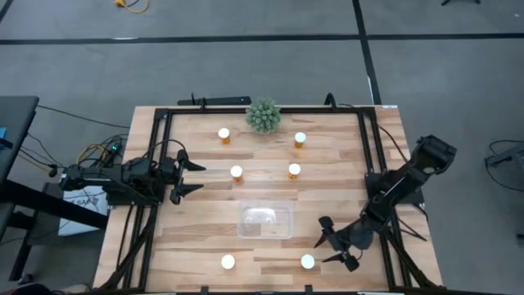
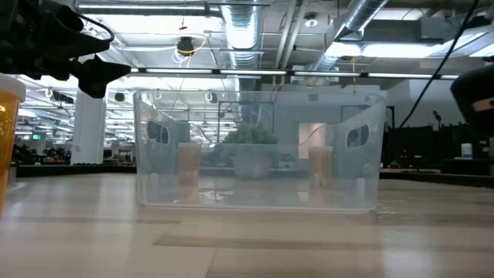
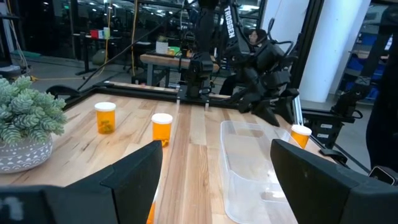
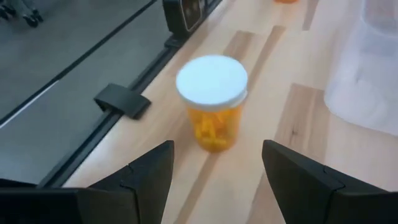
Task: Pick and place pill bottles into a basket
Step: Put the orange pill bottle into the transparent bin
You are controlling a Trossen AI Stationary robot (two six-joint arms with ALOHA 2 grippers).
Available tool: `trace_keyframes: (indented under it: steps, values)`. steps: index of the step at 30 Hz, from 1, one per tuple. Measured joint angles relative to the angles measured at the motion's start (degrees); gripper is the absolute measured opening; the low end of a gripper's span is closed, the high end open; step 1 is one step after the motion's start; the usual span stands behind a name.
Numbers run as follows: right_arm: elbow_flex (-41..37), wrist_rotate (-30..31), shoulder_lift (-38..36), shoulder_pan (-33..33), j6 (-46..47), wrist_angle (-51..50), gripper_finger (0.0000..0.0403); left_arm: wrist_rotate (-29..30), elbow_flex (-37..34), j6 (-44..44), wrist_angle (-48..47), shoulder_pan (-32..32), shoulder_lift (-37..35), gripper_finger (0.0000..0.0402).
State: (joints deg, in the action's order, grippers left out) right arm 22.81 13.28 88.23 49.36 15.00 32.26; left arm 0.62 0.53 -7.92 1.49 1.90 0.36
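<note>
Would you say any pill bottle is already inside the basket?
No; in the high view the basket holds nothing, and all six pill bottles stand on the table around it.

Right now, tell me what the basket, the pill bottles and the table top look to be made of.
Basket: clear, glossy plastic by the look; the wood grain shows through it.
Pill bottles, such as the one near the right hand: translucent orange plastic, with a matte white cap, probably plastic.
Table top: pale wood planks with visible grain, smooth finish.

Orange pill bottles (image 1: 224, 135), white caps; clear basket (image 1: 265, 220).
</note>
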Motion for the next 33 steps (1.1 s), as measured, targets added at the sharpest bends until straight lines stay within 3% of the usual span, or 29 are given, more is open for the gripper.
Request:
trace_keyframes:
  steps: [8,26,33]
  values:
    - [0.67,-2.83,5.90,-3.12,-0.44,5.49,0.0240,0.00,-0.01,0.06,0.01,-0.01,0.01,0.0290]
    - [12.92,-8.71,13.95,-3.39,-4.96,3.70,0.0238,-0.01,-0.01,0.01,0.00,0.00,0.00,0.0290]
    - [13.84,-9.86,14.29,-3.48,-5.04,2.44,0.0199,0.00,-0.02,0.02,-0.01,0.01,0.02,0.0290]
